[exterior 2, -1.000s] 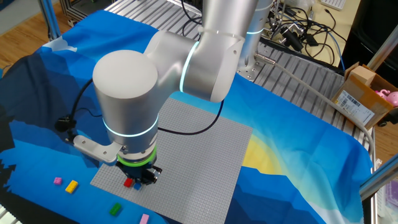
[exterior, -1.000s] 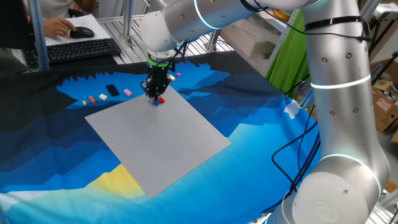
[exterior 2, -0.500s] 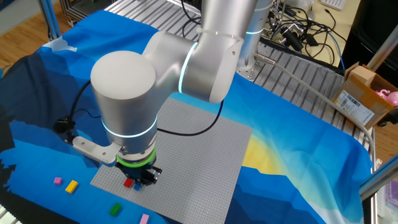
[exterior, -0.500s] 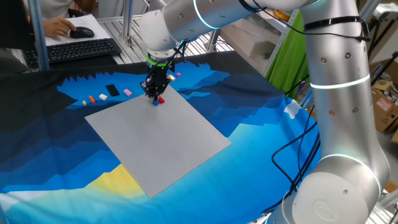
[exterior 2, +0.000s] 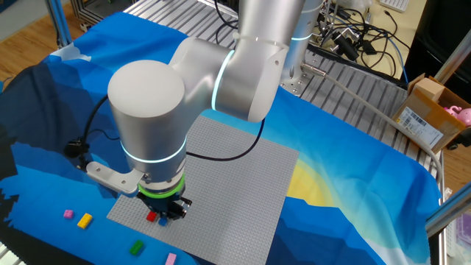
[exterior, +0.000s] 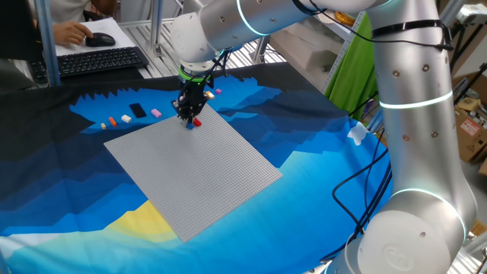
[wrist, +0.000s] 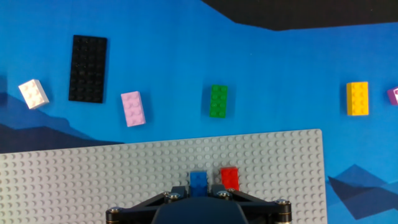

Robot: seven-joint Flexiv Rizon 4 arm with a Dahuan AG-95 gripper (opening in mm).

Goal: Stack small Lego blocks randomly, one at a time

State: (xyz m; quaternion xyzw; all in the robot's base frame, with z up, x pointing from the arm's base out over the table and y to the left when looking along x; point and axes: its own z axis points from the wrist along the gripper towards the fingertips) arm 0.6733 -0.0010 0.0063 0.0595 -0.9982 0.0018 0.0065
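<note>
My gripper (wrist: 199,194) is low over the near edge of the grey baseplate (wrist: 93,180), shut on a small blue Lego block (wrist: 199,180) that sits on the studs. A red block (wrist: 230,178) stands right beside it on the plate, touching or nearly so. In one fixed view the gripper (exterior: 190,119) is at the plate's far corner by the red block (exterior: 197,122). The other fixed view shows the gripper (exterior 2: 163,215) with the red block (exterior 2: 151,216) next to it. Loose green (wrist: 218,101), pink (wrist: 132,108), white (wrist: 33,94) and yellow (wrist: 357,98) blocks lie on the cloth.
A flat black plate (wrist: 87,60) lies on the blue cloth beyond the pink block. A purple block (wrist: 393,95) shows at the right edge. A keyboard (exterior: 91,61) and a person's hand are at the back. The arm's large elbow (exterior 2: 147,110) hangs over the plate's corner.
</note>
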